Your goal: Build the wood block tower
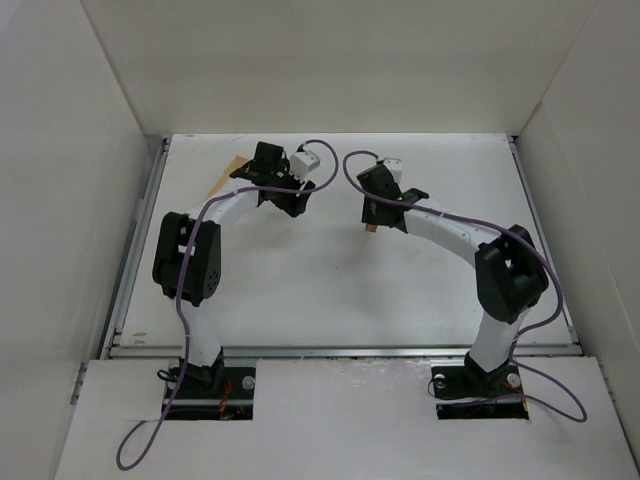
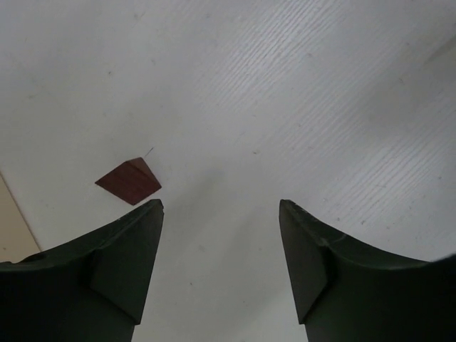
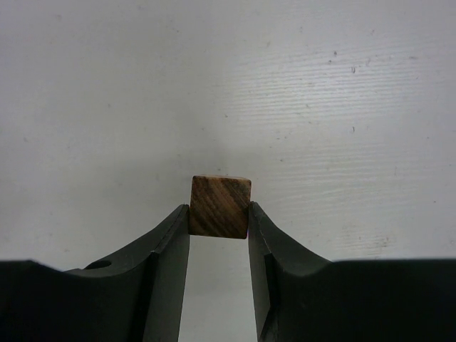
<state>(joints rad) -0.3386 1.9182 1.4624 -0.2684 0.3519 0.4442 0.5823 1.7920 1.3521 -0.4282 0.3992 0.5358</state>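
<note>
A dark reddish-brown triangular block lies on the white table, just beyond and left of my left gripper's left fingertip. My left gripper (image 2: pixel 221 206) is open above bare table with nothing between its fingers. In the top view the left gripper (image 1: pixel 291 203) hangs at the back left, and the reddish triangular block is hidden under the arm. My right gripper (image 3: pixel 219 211) is shut on a small streaked tan-brown wooden cube (image 3: pixel 220 206), pinched at the fingertips above the table. From the top view the right gripper (image 1: pixel 372 220) is near the middle back, the cube (image 1: pixel 371 228) showing at its tip.
A pale wooden piece (image 1: pixel 237 165) lies at the back left, partly behind the left arm; its edge (image 2: pixel 13 228) shows at the left of the left wrist view. White walls enclose the table (image 1: pixel 330 290) on three sides.
</note>
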